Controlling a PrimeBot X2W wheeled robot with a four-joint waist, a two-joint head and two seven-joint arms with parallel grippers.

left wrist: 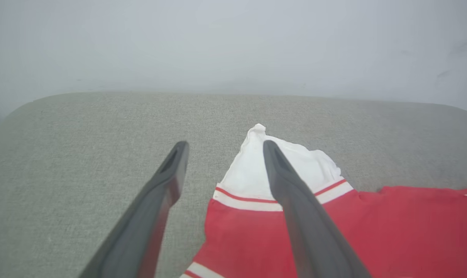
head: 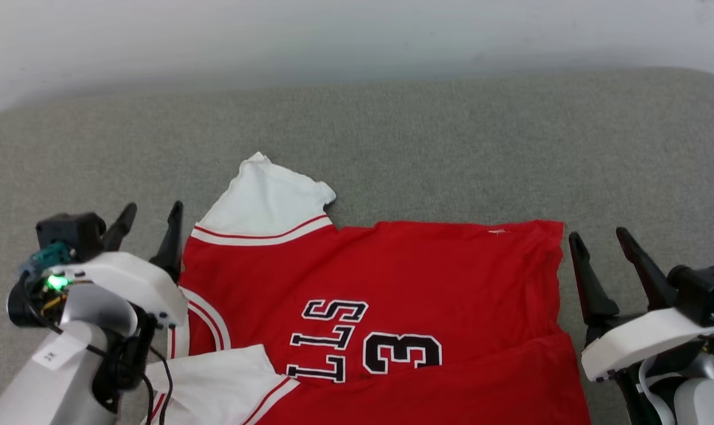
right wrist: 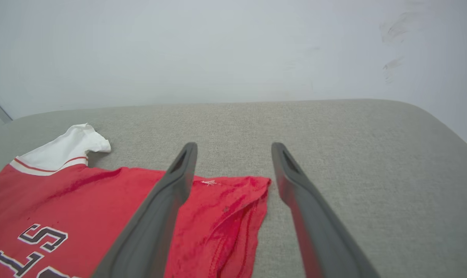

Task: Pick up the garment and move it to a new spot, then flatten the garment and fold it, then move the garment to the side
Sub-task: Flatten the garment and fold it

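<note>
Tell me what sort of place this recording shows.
Likely a plain indoor test room, not clearly a home: a grey woven-fabric cushioned surface with rounded corners, like a sofa seat, stands against a bare white wall, with a red white-sleeved jersey shirt spread on it.

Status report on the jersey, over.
Left gripper open, empty, at shoulder side. Right gripper open, empty, at hem side. Garment flat on grey surface, near edge folded over. Nothing in the way.

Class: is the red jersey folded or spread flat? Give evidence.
Partly folded: the jersey has its near edge lapped over the lettering, while its far sleeve lies spread.
</note>
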